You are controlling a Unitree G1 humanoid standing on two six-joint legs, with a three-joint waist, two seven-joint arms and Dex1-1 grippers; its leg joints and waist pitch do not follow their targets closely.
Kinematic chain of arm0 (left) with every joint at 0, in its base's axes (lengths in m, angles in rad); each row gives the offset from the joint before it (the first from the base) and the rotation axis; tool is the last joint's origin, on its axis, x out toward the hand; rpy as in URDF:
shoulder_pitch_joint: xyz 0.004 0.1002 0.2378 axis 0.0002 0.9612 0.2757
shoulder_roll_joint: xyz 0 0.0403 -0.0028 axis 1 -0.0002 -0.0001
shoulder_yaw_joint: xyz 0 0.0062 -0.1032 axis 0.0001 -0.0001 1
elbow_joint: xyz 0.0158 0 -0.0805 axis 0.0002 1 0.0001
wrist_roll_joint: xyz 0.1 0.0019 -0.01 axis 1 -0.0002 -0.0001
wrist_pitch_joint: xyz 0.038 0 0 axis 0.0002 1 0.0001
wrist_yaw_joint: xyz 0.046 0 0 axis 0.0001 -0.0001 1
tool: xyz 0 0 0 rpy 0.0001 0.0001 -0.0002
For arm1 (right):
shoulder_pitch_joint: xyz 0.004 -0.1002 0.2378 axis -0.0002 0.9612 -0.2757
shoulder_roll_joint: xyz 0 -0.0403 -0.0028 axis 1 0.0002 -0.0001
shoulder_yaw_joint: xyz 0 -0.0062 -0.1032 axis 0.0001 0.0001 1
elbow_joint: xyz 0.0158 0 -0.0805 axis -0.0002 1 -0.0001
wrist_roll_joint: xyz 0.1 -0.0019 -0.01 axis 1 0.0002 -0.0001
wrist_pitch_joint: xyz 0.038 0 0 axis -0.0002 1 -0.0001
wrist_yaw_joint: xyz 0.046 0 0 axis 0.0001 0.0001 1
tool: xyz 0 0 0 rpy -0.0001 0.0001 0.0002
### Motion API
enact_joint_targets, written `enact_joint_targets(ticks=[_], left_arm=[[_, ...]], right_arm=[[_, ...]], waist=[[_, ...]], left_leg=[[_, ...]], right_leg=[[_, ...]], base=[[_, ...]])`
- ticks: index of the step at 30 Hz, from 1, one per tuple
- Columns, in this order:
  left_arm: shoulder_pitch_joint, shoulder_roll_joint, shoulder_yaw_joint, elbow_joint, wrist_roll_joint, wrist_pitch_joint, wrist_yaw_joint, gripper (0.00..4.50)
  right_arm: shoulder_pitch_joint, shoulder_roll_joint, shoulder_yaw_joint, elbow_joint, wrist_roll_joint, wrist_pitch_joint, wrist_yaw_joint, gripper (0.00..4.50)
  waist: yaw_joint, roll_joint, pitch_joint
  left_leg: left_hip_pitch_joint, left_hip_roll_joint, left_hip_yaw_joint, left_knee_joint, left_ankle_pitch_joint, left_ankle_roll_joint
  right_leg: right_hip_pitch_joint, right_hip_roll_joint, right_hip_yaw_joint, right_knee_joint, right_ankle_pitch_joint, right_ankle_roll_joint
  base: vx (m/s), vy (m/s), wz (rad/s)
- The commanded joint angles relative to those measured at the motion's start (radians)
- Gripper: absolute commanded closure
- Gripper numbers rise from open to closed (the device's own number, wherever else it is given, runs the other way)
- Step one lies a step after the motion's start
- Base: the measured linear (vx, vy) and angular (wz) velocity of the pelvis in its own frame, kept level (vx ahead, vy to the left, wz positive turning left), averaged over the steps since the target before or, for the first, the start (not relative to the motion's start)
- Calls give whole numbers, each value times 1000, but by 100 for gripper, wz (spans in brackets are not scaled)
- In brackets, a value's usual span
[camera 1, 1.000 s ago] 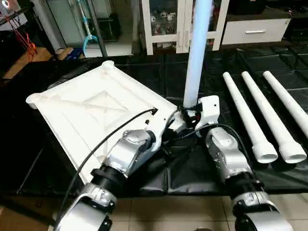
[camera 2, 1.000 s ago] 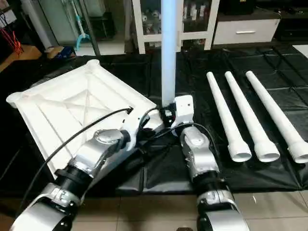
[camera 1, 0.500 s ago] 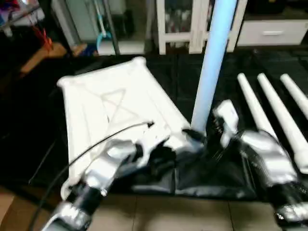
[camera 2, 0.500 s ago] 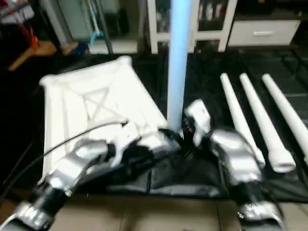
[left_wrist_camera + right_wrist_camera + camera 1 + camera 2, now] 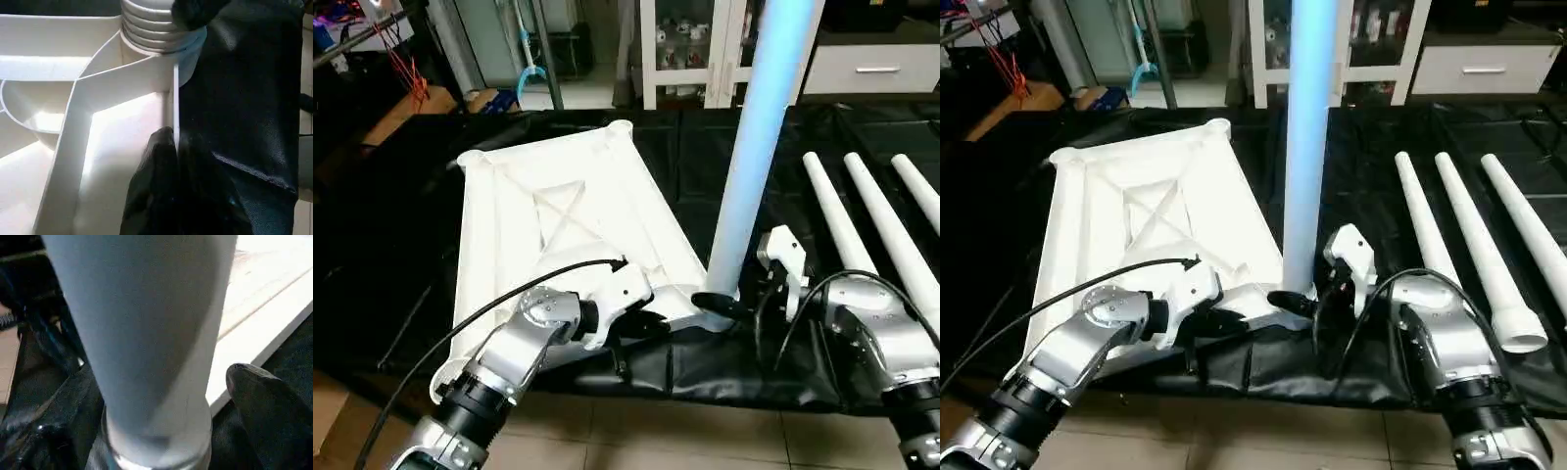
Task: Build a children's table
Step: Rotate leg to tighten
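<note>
While my left jaws (image 5: 171,161) pinch shut on the rim of the upturned tabletop (image 5: 538,225) lying on the black mat (image 5: 744,362), my right jaws (image 5: 1317,299) stand wide around the base of the upright leg (image 5: 1310,147), gripping nothing. That leg rises straight from the near corner socket. Three spare legs (image 5: 862,225) lie pointing away, nearer my right arm, which should fetch one.

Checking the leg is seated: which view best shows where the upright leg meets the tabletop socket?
Left wrist view: the upright leg's ribbed base sits in the tabletop's corner socket. The right wrist view shows its base close up; the eye views show only part of its shaft.
</note>
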Motion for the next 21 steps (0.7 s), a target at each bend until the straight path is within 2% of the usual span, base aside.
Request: enact_joint_targets(ticks=[1,2,3,13,20,21], left_arm=[[6,10,-13,-30,-4,3,-24,450],[6,10,-14,-31,-4,5,-25,450],[6,11,-14,-31,-4,5,-25,450],[5,16,-21,-33,-5,13,-29,450],[6,15,-23,-31,-3,17,-25,450],[4,9,-20,-23,2,25,-10,450]], right_arm=[[-9,-6,12,-10,-20,-6,4,79],[-11,-7,17,-5,-28,-16,8,82],[-12,-9,19,-1,-33,-21,11,112],[-26,-8,36,30,-59,-50,10,179],[-22,10,27,43,-65,-61,-21,185],[-19,31,18,56,-73,-58,-73,185]], waist=[[-3,-20,-63],[-2,-19,-63],[-3,-18,-62],[-5,-19,-62],[-6,-19,-63],[-6,-20,-63]], left_leg=[[13,37,-9,-76,-179,125],[14,37,-9,-76,-183,125],[15,38,-10,-77,-190,121],[14,37,-10,-78,-199,116],[15,37,-10,-77,-197,119],[16,37,-10,-77,-196,118]], right_leg=[[50,-12,14,-52,-153,-220],[49,-12,14,-53,-160,-219],[48,-11,13,-53,-170,-218],[50,-11,14,-54,-170,-218],[51,-11,13,-53,-171,-220],[50,-11,14,-54,-171,-220]], base=[[0,0,0],[0,0,0],[0,0,0],[0,0,0],[0,0,0],[0,0,0]])
